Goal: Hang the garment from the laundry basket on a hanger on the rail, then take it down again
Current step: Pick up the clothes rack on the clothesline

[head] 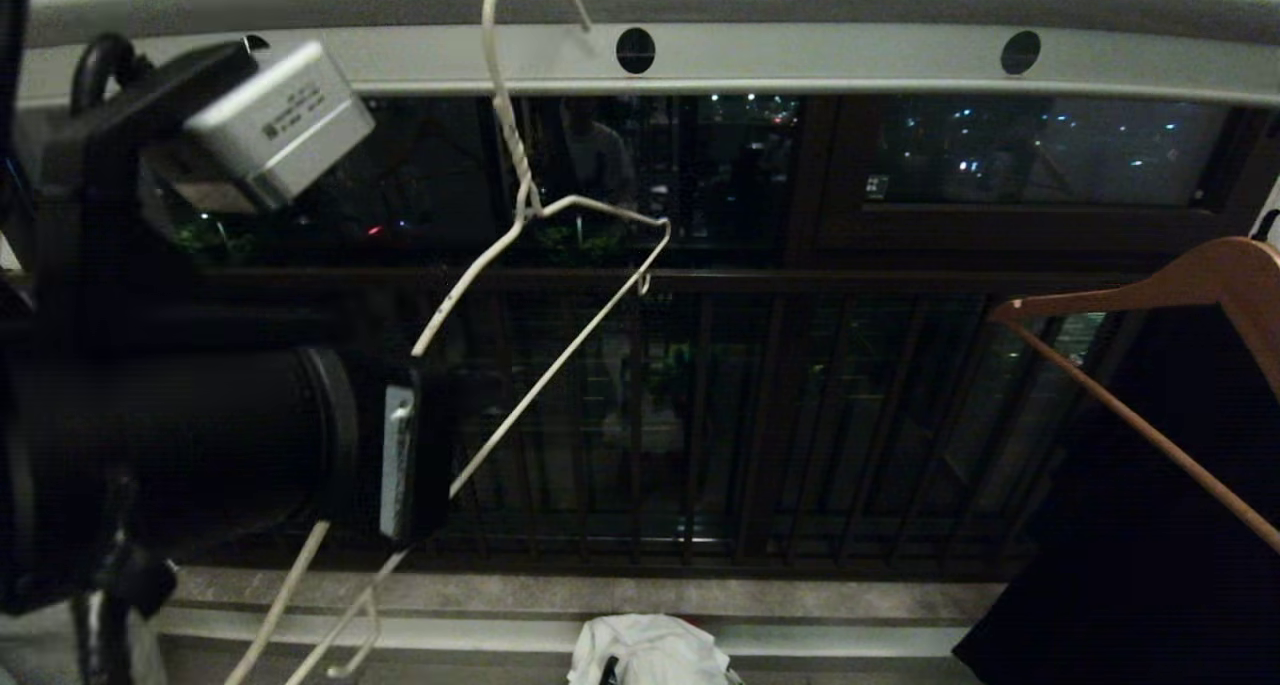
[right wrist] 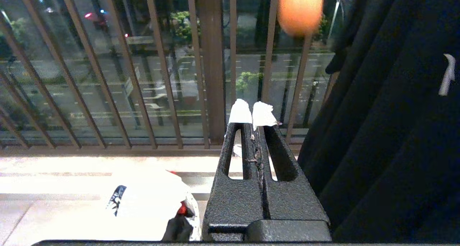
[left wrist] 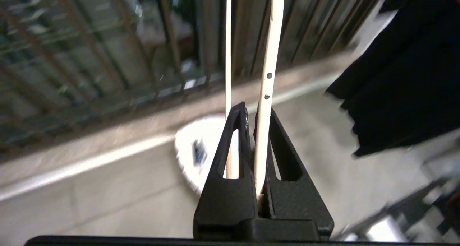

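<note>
Night balcony: pale concrete floor [right wrist: 54, 181], a raised kerb, then the dark brown window railing [head: 700, 415] with city lights and street trees beyond. Overhead, the rail [head: 800, 60], pale grey, with round dark holes. In front of it, the hanger [head: 560, 295], thin white wire, tilted steeply down toward the left gripper [left wrist: 257, 113]. Fingers [left wrist: 235, 152] of that gripper nearly together, clamped on one wire side of the hanger; second wire just beyond the fingers, apart from them. Far below the fingertips, on the floor near the kerb, the garment [head: 650, 650], a bunched white heap; basket beneath it impossible to make out. Right gripper [right wrist: 253, 116] closed on nothing, white-taped tips touching, a black garment [right wrist: 388, 131] just beside, hung on a brown wooden hanger [head: 1150, 295].
</note>
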Controlling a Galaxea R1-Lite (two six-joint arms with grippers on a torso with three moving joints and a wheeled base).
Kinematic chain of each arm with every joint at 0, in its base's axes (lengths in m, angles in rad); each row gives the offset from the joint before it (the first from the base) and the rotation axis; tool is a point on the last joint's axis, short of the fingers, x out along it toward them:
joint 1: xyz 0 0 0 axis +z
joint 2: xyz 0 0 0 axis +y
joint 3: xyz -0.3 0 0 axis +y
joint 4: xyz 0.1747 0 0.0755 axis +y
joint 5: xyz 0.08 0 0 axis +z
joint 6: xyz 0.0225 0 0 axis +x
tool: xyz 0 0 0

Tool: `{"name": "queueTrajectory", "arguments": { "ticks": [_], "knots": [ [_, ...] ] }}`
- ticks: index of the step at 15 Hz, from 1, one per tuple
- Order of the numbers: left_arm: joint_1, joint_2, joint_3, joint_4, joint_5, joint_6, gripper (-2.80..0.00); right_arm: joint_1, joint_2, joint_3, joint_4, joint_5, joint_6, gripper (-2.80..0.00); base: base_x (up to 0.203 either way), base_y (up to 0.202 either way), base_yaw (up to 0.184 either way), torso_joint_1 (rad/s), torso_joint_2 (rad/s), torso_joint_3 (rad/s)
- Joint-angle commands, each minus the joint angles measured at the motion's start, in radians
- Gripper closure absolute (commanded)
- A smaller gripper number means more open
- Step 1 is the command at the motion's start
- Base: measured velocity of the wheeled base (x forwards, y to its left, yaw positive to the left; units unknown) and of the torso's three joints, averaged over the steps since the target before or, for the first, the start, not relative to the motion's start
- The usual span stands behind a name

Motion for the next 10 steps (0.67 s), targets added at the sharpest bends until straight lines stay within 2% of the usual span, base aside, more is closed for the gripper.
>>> {"name": "queueTrajectory", "arguments": {
  "ticks": [1, 3, 5, 7, 8, 10],
  "knots": [
    [0.0, -0.086, 0.137, 0.001, -0.031, -0.001, 0.0, 0.001, 0.001, 0.0, 0.0, 0.0, 0.0, 0.0, 0.0, 0.0, 0.0, 0.0, 0.0, 0.0],
    [0.004, -0.15, 0.246, 0.002, -0.121, 0.007, 0.0, 0.001, 0.001, 0.0, 0.0, 0.0, 0.0, 0.0, 0.0, 0.0, 0.0, 0.0, 0.0, 0.0],
    [0.048, -0.182, 0.333, -0.002, -0.234, 0.066, 0.0, 0.001, 0.001, 0.0, 0.0, 0.0, 0.0, 0.0, 0.0, 0.0, 0.0, 0.0, 0.0, 0.0],
    [0.135, -0.177, 0.362, -0.006, -0.401, 0.118, 0.0, 0.001, 0.001, 0.0, 0.0, 0.0, 0.0, 0.0, 0.0, 0.0, 0.0, 0.0, 0.0, 0.0],
    [0.185, -0.173, 0.365, -0.008, -0.468, 0.139, 0.0, 0.001, 0.001, 0.0, 0.0, 0.0, 0.0, 0.0, 0.0, 0.0, 0.0, 0.0, 0.0, 0.0],
    [0.306, -0.159, 0.372, -0.008, -0.593, 0.224, 0.0, 0.0, 0.001, 0.0, 0.0, 0.0, 0.0, 0.0, 0.0, 0.0, 0.0, 0.0, 0.0, 0.0]
  ]
}}
